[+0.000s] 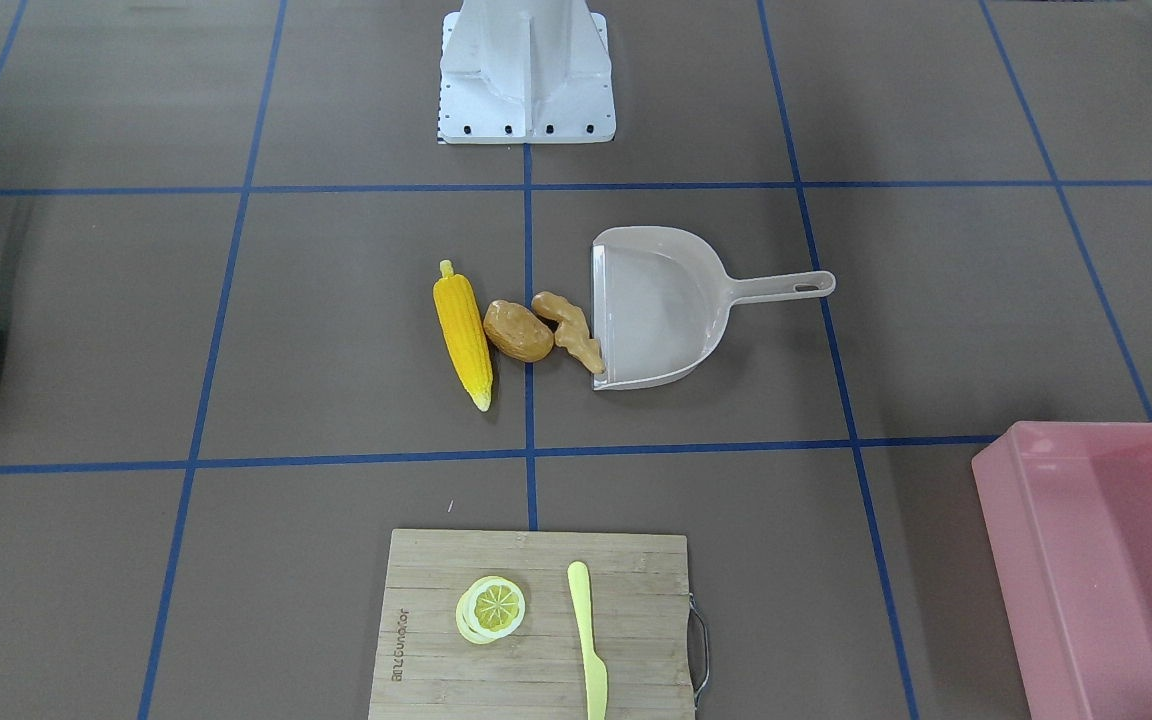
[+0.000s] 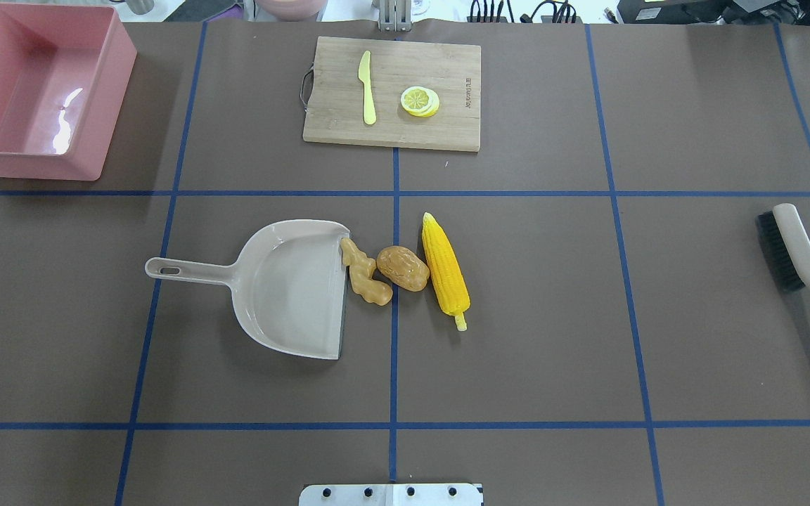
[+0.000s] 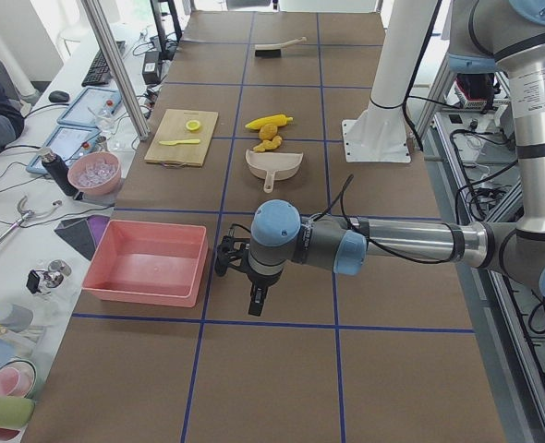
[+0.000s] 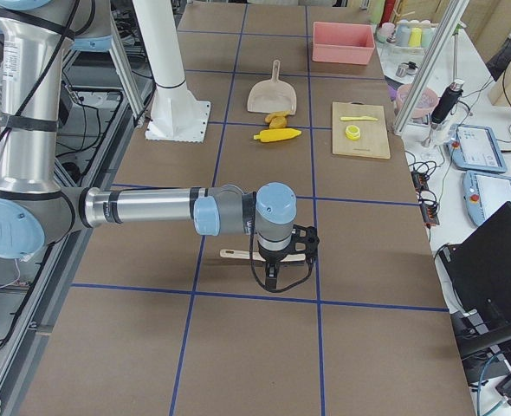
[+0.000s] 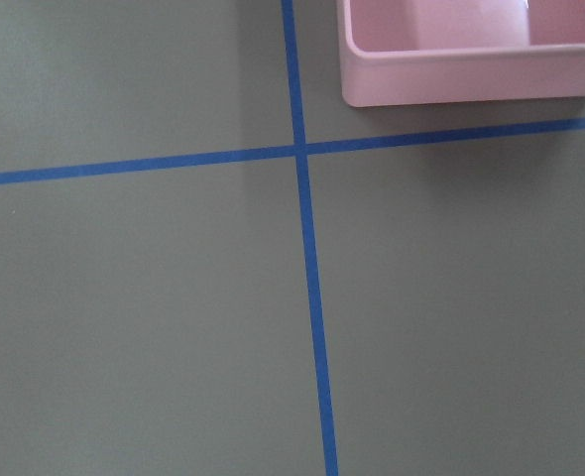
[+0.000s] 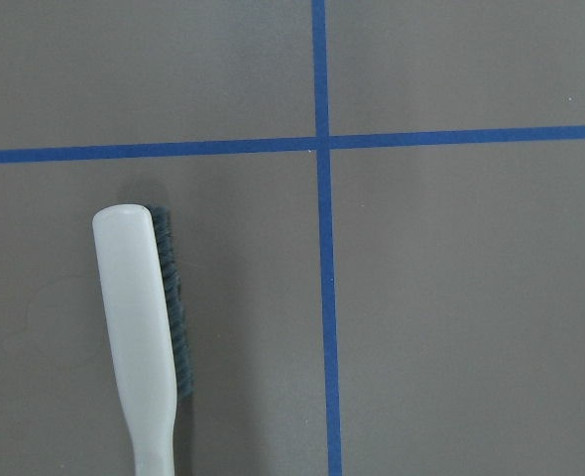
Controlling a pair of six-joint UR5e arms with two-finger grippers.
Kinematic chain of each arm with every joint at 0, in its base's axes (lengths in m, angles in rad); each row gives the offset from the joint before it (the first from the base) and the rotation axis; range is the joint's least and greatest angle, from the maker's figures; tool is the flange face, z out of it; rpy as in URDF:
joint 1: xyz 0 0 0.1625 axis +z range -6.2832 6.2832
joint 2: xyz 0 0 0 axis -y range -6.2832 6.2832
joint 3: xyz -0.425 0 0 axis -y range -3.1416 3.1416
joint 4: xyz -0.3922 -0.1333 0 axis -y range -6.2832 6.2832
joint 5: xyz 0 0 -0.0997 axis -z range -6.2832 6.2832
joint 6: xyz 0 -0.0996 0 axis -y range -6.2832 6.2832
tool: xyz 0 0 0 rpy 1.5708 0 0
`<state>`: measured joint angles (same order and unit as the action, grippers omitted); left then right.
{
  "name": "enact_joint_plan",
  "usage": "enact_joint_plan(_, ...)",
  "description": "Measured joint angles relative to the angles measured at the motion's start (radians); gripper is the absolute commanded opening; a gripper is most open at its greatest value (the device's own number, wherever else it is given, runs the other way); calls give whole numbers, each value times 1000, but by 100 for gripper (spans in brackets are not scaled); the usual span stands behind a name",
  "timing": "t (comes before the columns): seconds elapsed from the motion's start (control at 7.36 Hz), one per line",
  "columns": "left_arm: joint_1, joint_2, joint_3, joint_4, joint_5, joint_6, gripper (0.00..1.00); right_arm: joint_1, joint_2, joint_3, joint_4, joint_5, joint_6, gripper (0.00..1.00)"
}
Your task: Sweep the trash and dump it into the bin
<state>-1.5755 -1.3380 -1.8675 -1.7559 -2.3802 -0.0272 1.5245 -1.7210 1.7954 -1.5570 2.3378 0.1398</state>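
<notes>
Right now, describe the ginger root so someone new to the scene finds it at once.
Find the beige dustpan lying near the middle of the table. A row of three pieces lies at its open mouth, and the ginger root is the one nearest the lip. It is knobbly, tan and branching, unlike the smooth brown potato beside it and the long yellow corn cob beyond.

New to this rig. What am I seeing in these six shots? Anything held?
Two robot arms at a taped table, each ending in a claw. Two pictures look down from above, two from the table's ends, two from wrist cameras. Mid-table: corn, potato and ginger beside an empty dustpan. Also there: a pink bin, a brush, a cutting board with lemon slice and knife. The left claw hangs near the bin, the right claw above the brush; nothing is held.
</notes>
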Motion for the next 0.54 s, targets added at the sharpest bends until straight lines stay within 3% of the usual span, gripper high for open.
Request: enact_joint_plan(0.54, 89, -34, -129, -2, -1, 3, 99, 11, -11, 8, 0, 6, -4, 100)
